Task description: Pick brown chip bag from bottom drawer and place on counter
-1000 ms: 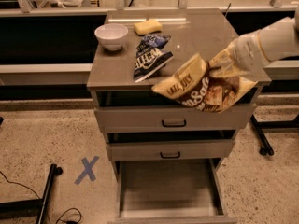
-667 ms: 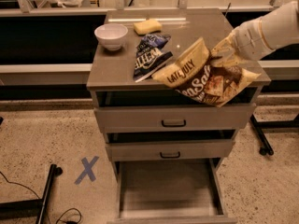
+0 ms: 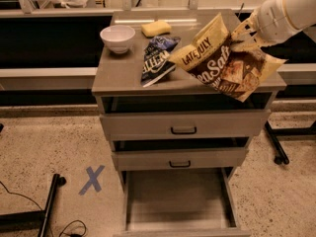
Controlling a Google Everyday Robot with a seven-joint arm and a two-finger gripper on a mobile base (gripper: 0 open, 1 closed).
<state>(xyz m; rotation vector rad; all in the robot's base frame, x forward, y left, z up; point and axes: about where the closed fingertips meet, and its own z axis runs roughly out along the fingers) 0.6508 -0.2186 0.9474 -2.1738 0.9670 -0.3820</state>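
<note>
The brown chip bag (image 3: 222, 65), tan-cream with a dark brown end and dark lettering, hangs in the air above the right part of the counter (image 3: 123, 73). My gripper (image 3: 245, 33) comes in from the upper right on a white arm and is shut on the bag's upper right edge. The bottom drawer (image 3: 177, 201) is pulled open below and its plain floor holds nothing.
On the counter stand a white bowl (image 3: 117, 37), a yellow sponge (image 3: 156, 28) and a dark blue bag (image 3: 157, 59) with white lettering. Two upper drawers with black handles (image 3: 183, 130) are shut. A blue tape X (image 3: 92, 179) marks the floor at left, near a black stand leg (image 3: 49, 206).
My gripper has lifted the brown chip bag up and to the back, from the counter's front edge to above its right part.
</note>
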